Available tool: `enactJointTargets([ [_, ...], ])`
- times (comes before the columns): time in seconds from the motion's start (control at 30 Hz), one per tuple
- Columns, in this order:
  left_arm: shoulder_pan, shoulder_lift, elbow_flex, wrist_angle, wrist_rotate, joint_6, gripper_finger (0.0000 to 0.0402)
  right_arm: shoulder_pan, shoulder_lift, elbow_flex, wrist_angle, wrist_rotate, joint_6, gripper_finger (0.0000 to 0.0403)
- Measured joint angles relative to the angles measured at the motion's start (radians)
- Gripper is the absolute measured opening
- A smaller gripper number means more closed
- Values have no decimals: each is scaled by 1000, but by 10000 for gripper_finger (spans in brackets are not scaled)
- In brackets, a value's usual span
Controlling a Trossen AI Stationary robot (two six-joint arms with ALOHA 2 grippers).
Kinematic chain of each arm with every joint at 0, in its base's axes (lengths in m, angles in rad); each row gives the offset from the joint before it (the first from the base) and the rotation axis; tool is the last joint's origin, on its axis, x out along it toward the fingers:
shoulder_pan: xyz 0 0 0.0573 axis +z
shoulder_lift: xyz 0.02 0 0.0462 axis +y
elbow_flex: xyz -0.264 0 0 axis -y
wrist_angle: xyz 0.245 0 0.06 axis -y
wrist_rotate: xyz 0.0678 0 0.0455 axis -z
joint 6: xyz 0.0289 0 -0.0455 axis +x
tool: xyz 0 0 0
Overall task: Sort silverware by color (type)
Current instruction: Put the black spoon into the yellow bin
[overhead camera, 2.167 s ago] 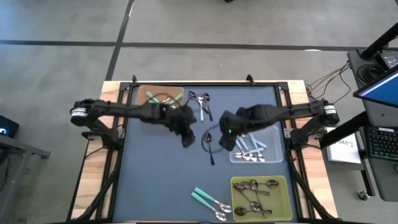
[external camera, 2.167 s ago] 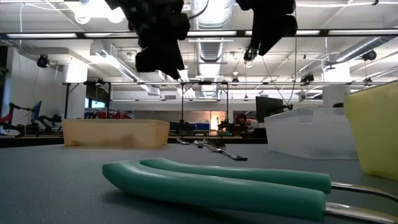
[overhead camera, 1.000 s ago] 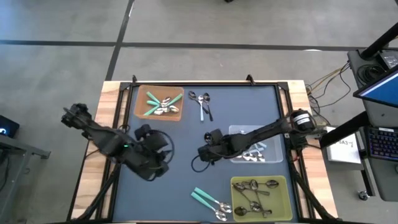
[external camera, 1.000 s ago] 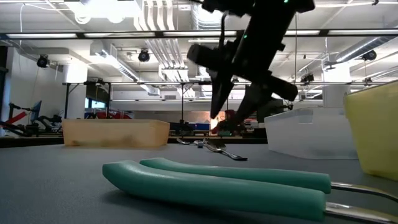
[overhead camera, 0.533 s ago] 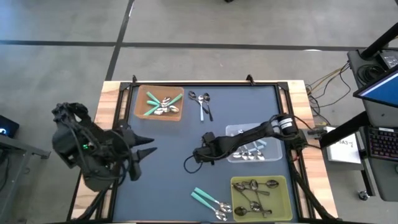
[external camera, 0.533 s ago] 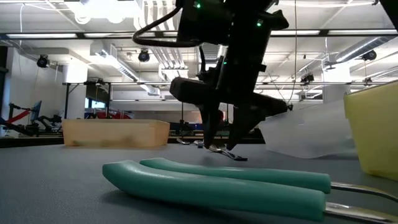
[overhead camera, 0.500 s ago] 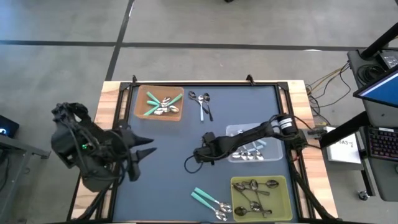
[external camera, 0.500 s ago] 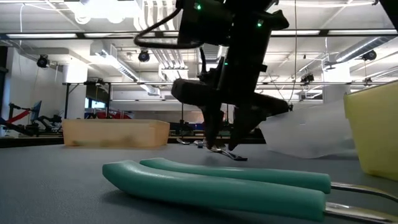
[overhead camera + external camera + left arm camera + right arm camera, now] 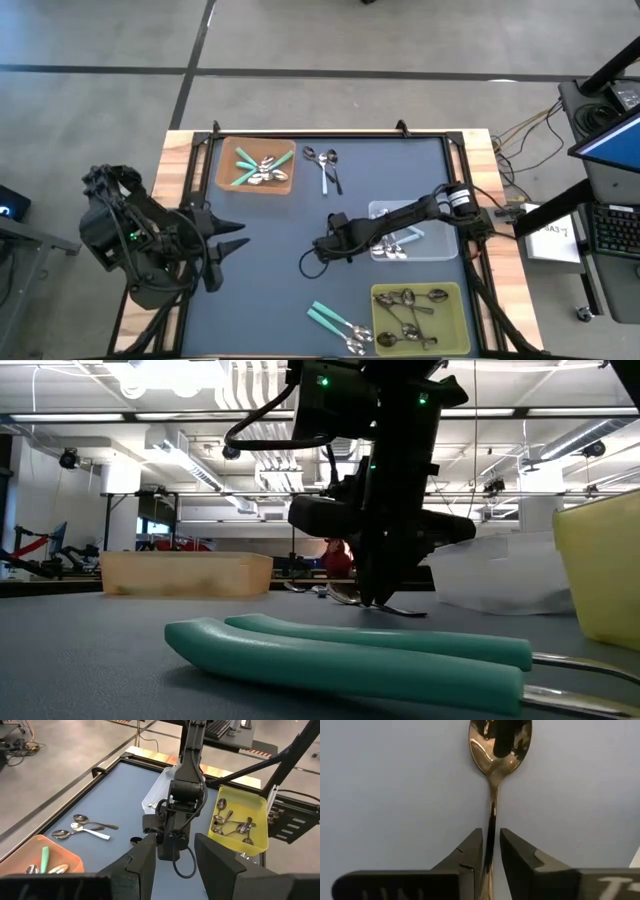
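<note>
A dark metal spoon lies flat on the blue mat in the middle of the table. My right gripper stands over it, down at the mat, part open around its handle. Back at the table's left edge, my left gripper is open with nothing between its fingers. Three loose spoons lie at the far middle, one with a light blue handle. Two teal-handled spoons lie near the front edge. My right gripper has the spoon's thin handle between its two fingers, about halfway along its length. The fingers come from above, pointing down, one on each side of the handle. The spoon lies on the mat, bowl up.
An orange tray with teal-handled spoons stands far left. At the right is a clear tray holding light blue ones, and near right a yellow tray holds metal ones. The table's black frame rims the mat.
My right gripper has come down to the mat over the metal spoon, and its fingers have closed in on the handle. My left arm has drawn back from the middle toward the table's left edge.
</note>
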State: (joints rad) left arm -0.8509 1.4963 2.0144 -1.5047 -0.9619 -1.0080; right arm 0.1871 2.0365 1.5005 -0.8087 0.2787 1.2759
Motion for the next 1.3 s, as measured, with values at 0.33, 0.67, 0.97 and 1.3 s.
enactJointTargets([
  [0.33,0,0,0,0,0,0,118,3,0,14,-30,-45,-27,85],
  [0.67,0,0,-1,-3,-1,0,118,6,2,71,-93,-49,-61,89],
  [0.97,0,4,-1,-1,-1,-3,118,6,24,66,-98,-55,-88,89],
  [1.3,0,6,-2,1,0,-22,118,6,45,70,-96,-83,-148,73],
])
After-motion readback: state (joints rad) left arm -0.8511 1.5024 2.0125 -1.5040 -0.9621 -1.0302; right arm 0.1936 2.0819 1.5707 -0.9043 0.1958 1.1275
